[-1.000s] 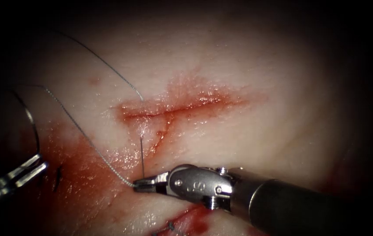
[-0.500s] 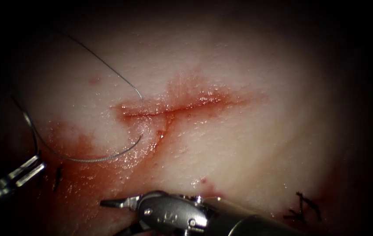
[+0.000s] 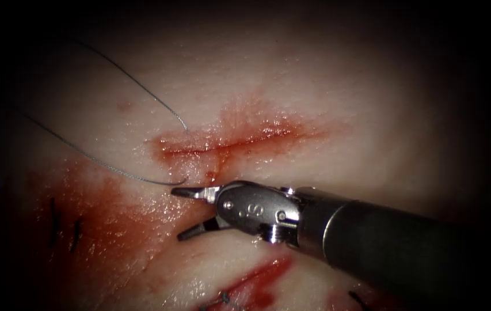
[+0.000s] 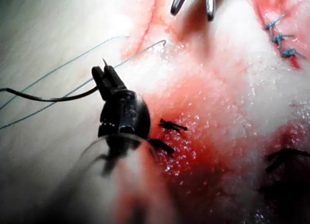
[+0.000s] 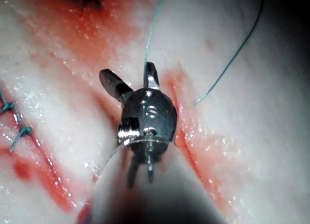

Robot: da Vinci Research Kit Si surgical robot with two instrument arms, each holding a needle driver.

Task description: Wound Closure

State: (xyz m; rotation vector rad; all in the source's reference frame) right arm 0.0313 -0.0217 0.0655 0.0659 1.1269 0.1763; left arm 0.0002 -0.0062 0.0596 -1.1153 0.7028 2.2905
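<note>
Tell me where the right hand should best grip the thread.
Probably the free span just left of where the thread leaves the tissue below the cut, coming from the right: the open, empty right hand faces it. The left hand holds the needle near one end, clear of the tissue.

The pale pink tissue (image 3: pixel 326 190) looks wet and shiny; the right end effector (image 3: pixel 183 213) beside its cut is smooth, shiny grey metal.

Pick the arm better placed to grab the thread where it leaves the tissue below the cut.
Right, probably. Its tool has open, empty jaws beside that thread exit. The left tool, far left of the cut, holds the needle near one end, out of the tissue.
</note>
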